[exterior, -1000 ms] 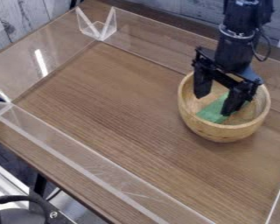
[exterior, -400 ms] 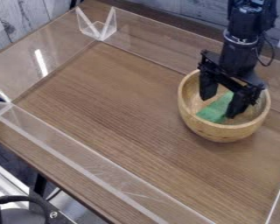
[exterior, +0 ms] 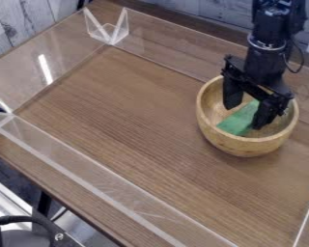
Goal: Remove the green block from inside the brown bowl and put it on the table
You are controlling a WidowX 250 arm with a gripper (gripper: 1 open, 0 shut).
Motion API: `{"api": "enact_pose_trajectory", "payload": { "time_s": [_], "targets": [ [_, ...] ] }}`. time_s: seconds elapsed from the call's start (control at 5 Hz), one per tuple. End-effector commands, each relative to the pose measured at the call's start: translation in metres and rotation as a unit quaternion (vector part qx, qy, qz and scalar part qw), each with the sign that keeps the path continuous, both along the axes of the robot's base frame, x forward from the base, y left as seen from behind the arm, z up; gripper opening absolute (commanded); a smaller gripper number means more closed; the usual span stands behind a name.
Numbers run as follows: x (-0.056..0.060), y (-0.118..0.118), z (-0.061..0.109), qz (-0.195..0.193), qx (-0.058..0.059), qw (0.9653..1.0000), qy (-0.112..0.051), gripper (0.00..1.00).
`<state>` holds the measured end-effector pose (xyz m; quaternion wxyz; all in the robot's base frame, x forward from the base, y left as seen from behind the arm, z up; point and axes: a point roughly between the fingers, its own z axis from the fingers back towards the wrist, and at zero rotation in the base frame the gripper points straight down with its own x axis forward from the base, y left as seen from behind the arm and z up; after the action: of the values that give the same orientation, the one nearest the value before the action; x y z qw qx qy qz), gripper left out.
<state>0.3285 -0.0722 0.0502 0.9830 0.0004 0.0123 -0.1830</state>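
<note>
Here, the table [exterior: 131, 116] is a wide brown wood-grain top, with clear acrylic walls [exterior: 67, 164] running along its edges. At about three o'clock on it sits the brown bowl [exterior: 230, 140], round, pale tan and thick-rimmed. The black robot arm [exterior: 270, 34] comes down from one o'clock and reaches into the bowl from above. Its gripper [exterior: 246, 109] points straight down, its two dark fingers [exterior: 232, 96] spread wide apart and dipped below the rim. The green block [exterior: 234, 123] lies on the bowl's floor, at about six o'clock from the gripper, showing between the fingers; contact cannot be told.
</note>
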Motion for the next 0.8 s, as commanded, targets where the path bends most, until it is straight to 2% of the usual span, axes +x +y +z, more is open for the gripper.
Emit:
{"api": "enact_pose_trajectory", "payload": {
  "time_s": [0.0, 0.4, 0.6],
  "targets": [
    [0.006, -0.004, 0.018, -0.011, -0.009, 0.9993, -0.034, 1.0],
    [0.004, -0.003, 0.03, -0.015, -0.015, 0.9983, -0.054, 1.0],
    [0.004, -0.004, 0.028, -0.018, -0.016, 0.9981, -0.057, 1.0]
  ]
}}
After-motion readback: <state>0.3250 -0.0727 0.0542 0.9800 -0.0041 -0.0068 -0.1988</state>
